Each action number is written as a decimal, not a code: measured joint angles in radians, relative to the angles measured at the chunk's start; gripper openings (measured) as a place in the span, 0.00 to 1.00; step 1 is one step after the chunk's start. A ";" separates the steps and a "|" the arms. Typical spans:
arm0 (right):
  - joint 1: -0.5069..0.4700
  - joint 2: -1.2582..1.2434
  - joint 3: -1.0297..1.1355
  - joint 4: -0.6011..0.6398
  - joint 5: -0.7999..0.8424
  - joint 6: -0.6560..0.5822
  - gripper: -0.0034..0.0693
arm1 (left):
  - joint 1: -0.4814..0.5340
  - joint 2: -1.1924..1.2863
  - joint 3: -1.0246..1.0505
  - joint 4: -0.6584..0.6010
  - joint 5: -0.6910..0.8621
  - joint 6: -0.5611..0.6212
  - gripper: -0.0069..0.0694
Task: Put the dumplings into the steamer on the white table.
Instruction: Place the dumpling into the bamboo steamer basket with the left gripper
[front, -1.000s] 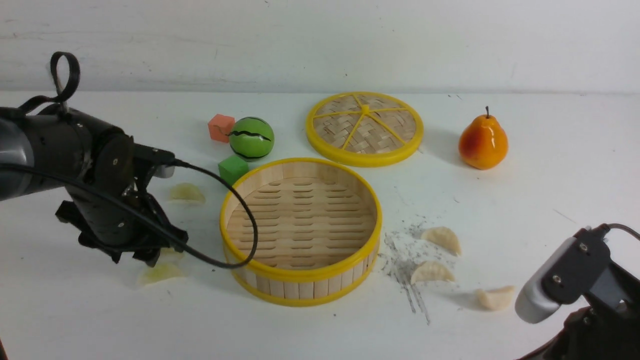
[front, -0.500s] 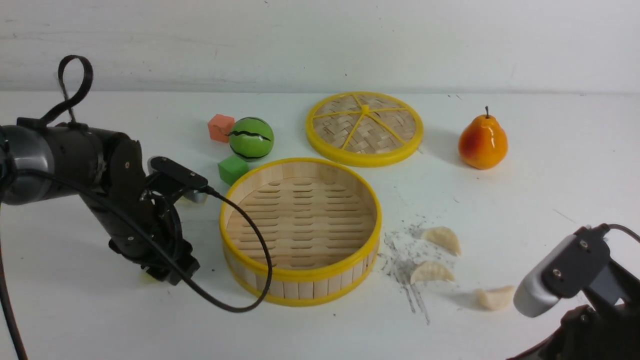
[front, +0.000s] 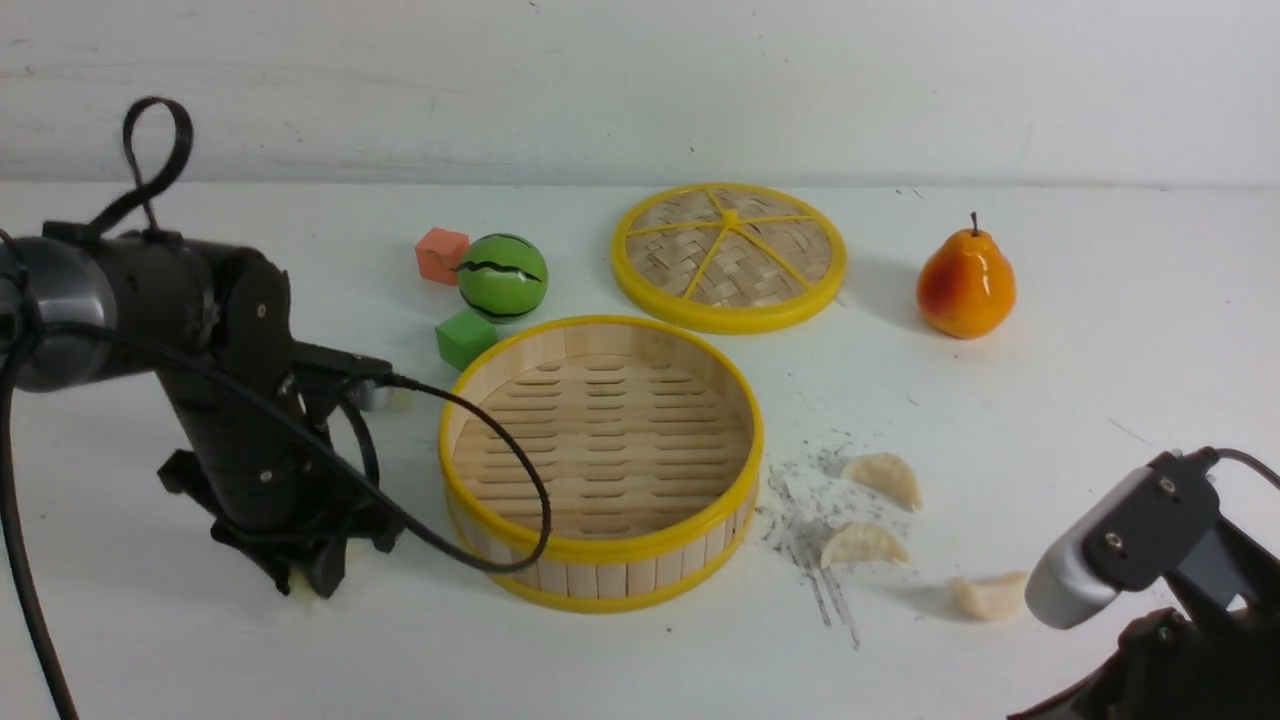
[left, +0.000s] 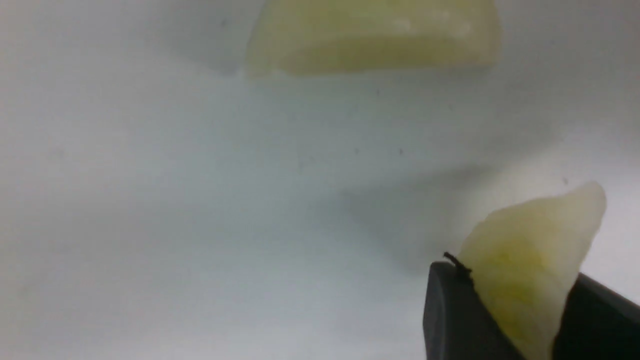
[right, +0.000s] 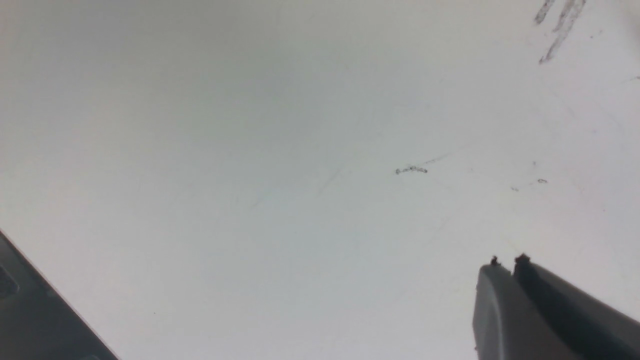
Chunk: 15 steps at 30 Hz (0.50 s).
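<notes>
- Right wrist view: R gripper jaws together, empty, parked low at near right, out of L's way.
- L gripper down at the white table, clamped on green dumpling; grip looks made, lift not yet done.
- 2nd green dumpling lies just beyond on the table.
- 3 cream dumplings lie right of steamer, prob R arm's job.
- Steamer centre, empty, between both clusters so either arm reaches.
- Lid lies behind it, off, so the top is open; pear far right, not task.
</notes>
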 joint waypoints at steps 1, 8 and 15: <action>0.000 0.000 0.000 0.000 -0.007 0.000 0.10 | 0.000 -0.028 -0.051 -0.027 0.065 -0.018 0.35; 0.000 0.000 0.000 0.000 -0.083 0.000 0.11 | -0.034 -0.063 -0.327 -0.341 0.050 -0.018 0.35; 0.000 0.000 0.000 0.000 -0.085 0.000 0.12 | -0.156 0.115 -0.444 -0.193 -0.047 -0.154 0.35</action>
